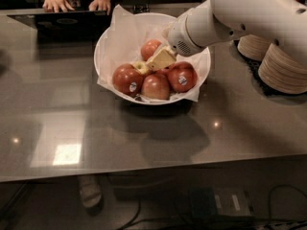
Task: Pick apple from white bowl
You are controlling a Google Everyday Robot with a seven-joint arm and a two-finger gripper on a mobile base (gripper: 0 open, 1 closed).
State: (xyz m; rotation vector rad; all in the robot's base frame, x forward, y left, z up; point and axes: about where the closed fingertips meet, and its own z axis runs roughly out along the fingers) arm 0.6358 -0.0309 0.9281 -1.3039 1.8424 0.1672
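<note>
The white bowl [108, 42], lined with crinkled white paper, stands on the grey table and holds several apples. A round red apple [183, 77] with a pale oval sticker lies at the bowl's front right. A darker red stickered apple [127, 79] lies at the front left, and a small yellow-green apple [141, 67] lies behind it. My gripper [161, 59] reaches in from the right on the white arm. It hangs low over the middle of the bowl, just above the apples and left of the red stickered apple. It partly hides an apple beneath it.
Another apple [149, 48] lies at the back of the bowl and one [155, 86] at the front. Stacks of beige paper plates [283, 73] stand at the right. A person's hands [57, 3] rest on a dark laptop [67, 20] at the table's far edge.
</note>
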